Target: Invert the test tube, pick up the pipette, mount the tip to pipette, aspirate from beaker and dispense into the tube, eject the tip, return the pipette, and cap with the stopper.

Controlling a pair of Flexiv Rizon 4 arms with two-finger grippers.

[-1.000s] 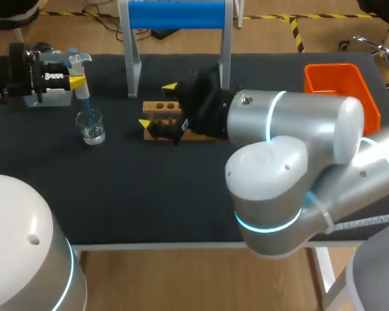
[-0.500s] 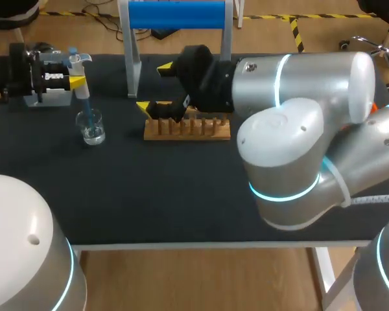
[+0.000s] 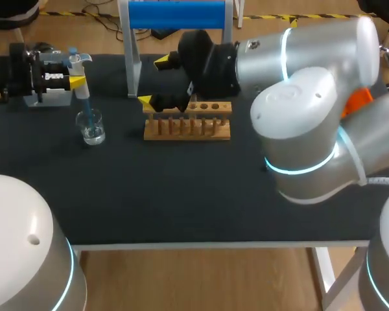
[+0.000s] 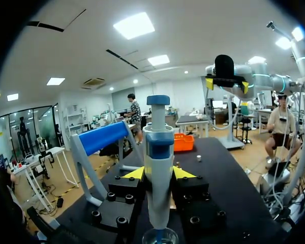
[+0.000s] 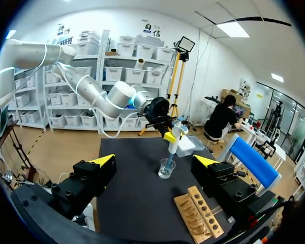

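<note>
Your left gripper [image 3: 76, 81] sits at ten o'clock on the matte black table [image 3: 149, 188]. Its yellow-tipped fingers are clamped from both sides on the blue-and-white plastic pipette [image 3: 80, 68], which stands upright. The left wrist view confirms the grip: the smooth round pipette barrel [image 4: 158, 168] fills the gap between both tips. The pipette's slim bluish tip reaches down into the small clear glass beaker [image 3: 91, 127], directly under that gripper.

Your right gripper [image 3: 153, 82] is at twelve o'clock, fingers spread wide and holding nothing, over the left end of the pale wooden rack [image 3: 188, 120]. The rack is a long block with round holes along its top and slats along its front. The beaker lies at nine o'clock from it, well apart. From the right wrist, the rack [image 5: 201, 213] lies under the gripper, close beside one finger.

The glossy, rounded grey right arm [image 3: 305, 97] covers most of the orange plastic bin [image 3: 362, 102] at two o'clock. You can make out a clear test tube in one of the rack's holes. A small pale object [image 4: 198, 158] near the bin (seen only from the left wrist) is too small to identify. The blue cylinder on a white frame [image 3: 175, 14] stands just behind the rack.
</note>
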